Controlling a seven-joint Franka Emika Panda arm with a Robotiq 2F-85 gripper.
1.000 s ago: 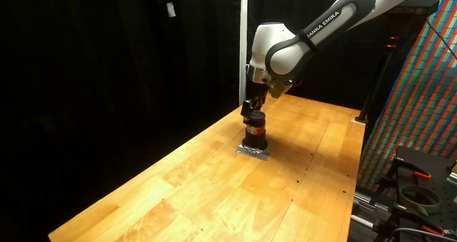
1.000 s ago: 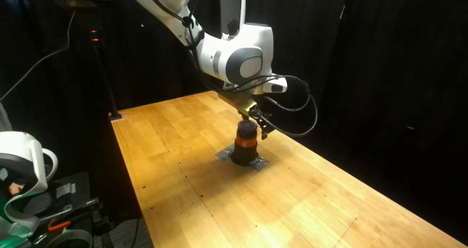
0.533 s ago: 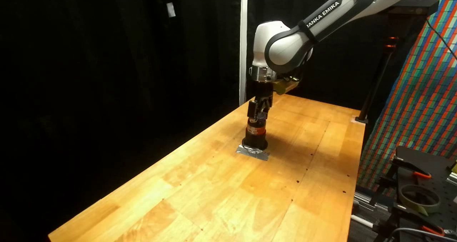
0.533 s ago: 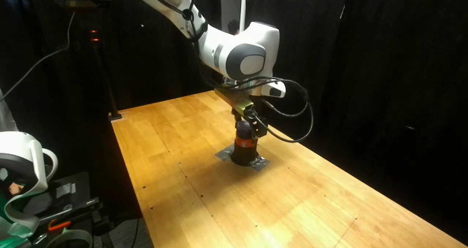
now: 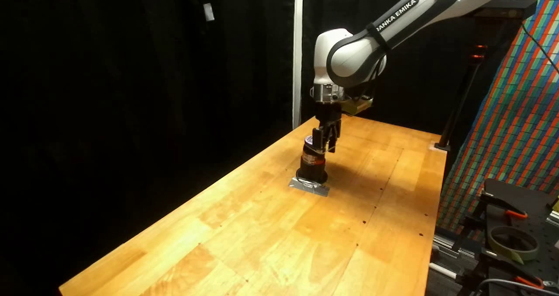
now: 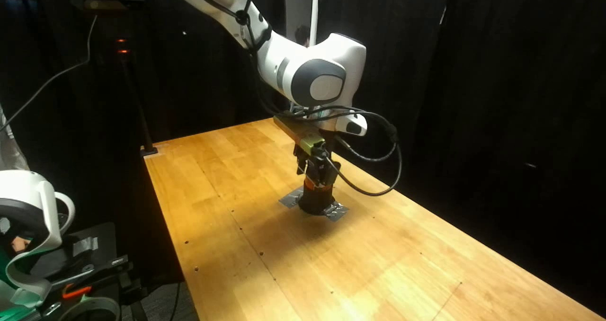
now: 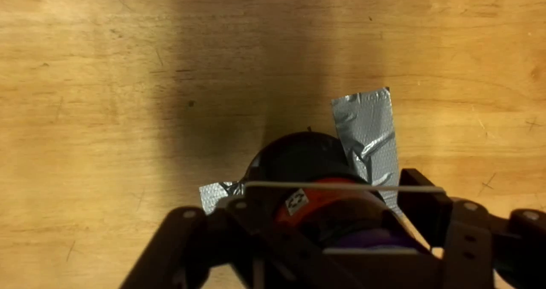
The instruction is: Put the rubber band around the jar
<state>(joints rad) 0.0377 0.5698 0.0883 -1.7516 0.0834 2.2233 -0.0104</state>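
Observation:
The jar, dark with an orange-red label and purplish lid, stands upright in a black base (image 6: 316,201). It shows in both exterior views (image 5: 312,160) (image 6: 310,184) and the wrist view (image 7: 315,197). The pale rubber band (image 7: 351,186) is stretched straight between my gripper's fingers and crosses in front of the jar in the wrist view. A second pale line lower down may be its other strand. My gripper (image 7: 337,195) has its fingers apart, at the height of the jar's upper part, also in both exterior views (image 5: 326,149) (image 6: 315,176). Whether the band touches the jar is unclear.
Silver tape (image 7: 371,127) fixes the base to the wooden table (image 5: 262,243). Black cables (image 6: 397,160) loop out beside the wrist. A black pole (image 5: 458,99) stands at the table's far corner. A dark side bench with a tape roll (image 5: 513,243) stands beside the table.
My gripper has moved across the jar's top, rightward in an exterior view and leftward and lower in another, and now covers part of the jar's upper end. The jar and base have not moved.

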